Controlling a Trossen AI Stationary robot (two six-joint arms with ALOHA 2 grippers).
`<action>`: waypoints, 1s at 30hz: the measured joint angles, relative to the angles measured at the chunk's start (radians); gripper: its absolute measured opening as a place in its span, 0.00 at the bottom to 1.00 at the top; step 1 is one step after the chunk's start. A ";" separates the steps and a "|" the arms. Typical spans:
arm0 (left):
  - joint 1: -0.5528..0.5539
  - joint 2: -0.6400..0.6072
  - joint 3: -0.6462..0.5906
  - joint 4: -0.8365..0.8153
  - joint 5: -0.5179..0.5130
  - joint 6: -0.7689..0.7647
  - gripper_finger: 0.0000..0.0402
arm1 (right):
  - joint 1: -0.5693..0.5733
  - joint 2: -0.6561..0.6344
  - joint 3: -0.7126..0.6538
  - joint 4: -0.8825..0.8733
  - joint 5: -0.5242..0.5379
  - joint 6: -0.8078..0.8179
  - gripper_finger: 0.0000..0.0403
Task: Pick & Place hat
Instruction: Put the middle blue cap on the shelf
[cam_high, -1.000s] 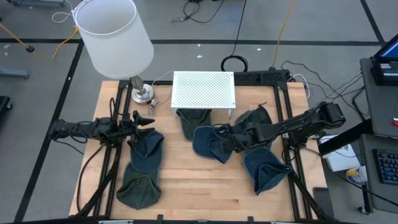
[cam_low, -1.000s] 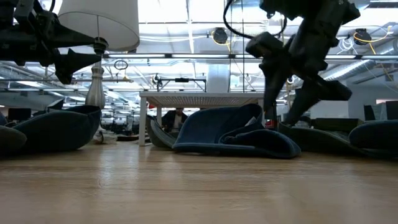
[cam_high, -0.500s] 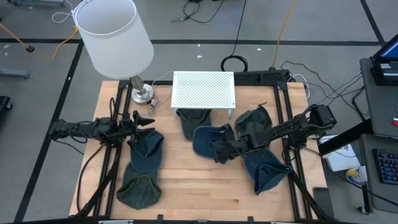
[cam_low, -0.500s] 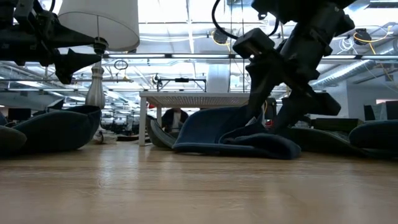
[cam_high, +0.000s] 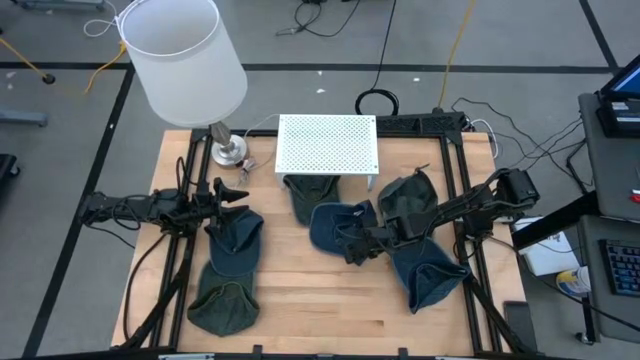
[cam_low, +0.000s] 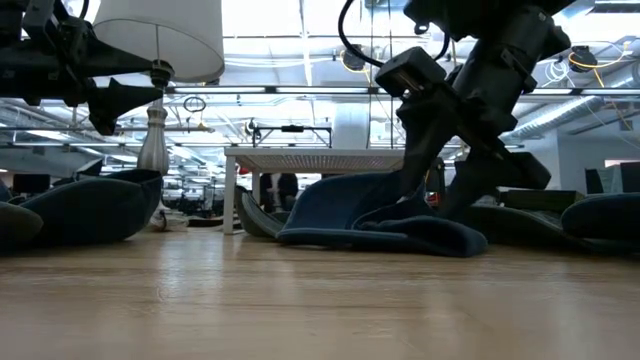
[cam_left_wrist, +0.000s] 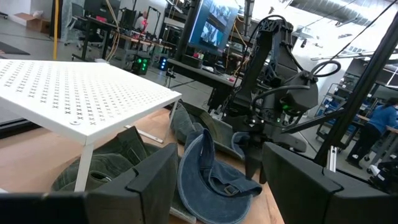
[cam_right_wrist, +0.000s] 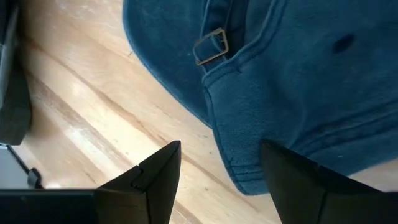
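Note:
A dark blue hat (cam_high: 328, 228) lies on the wooden table (cam_high: 320, 310), just near of the white perforated stand (cam_high: 328, 143). Its brass strap buckle (cam_right_wrist: 211, 45) shows in the right wrist view. My right gripper (cam_right_wrist: 219, 144) is open and slants down onto the hat's rear rim (cam_right_wrist: 233, 168), one finger over the bare wood and one over the cloth. In the low view it (cam_low: 438, 195) reaches down to the hat (cam_low: 380, 215). My left gripper (cam_high: 240, 193) waits open and level above the table's left side, clear of everything. My right gripper's fingers straddle the hat's rear rim beside the strap buckle, coming slantwise from above and from the table's right. Whether they touch the cloth cannot be told. The hat lies flat on the table.
Other hats lie around: an olive one (cam_high: 305, 195) under the stand, a dark one (cam_high: 410, 195) and a blue one (cam_high: 425, 275) to the right, a blue one (cam_high: 235, 240) and an olive one (cam_high: 222, 300) to the left. A white-shaded lamp (cam_high: 185, 60) stands at the far left.
My right gripper has gone down and toward the table's left and near edges, tipping more steeply onto the dark blue hat. Its fingers have stayed open. The hat has not moved.

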 joint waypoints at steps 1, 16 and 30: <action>0.000 0.000 0.000 0.000 0.000 0.000 0.60 | 0.000 0.002 0.000 -0.007 0.001 0.000 0.52; 0.000 0.000 0.000 0.000 0.000 0.000 0.60 | -0.001 0.117 0.008 -0.015 -0.078 0.096 0.50; 0.000 0.000 0.000 0.000 0.000 0.000 0.60 | -0.001 0.122 0.005 -0.068 -0.083 0.189 0.07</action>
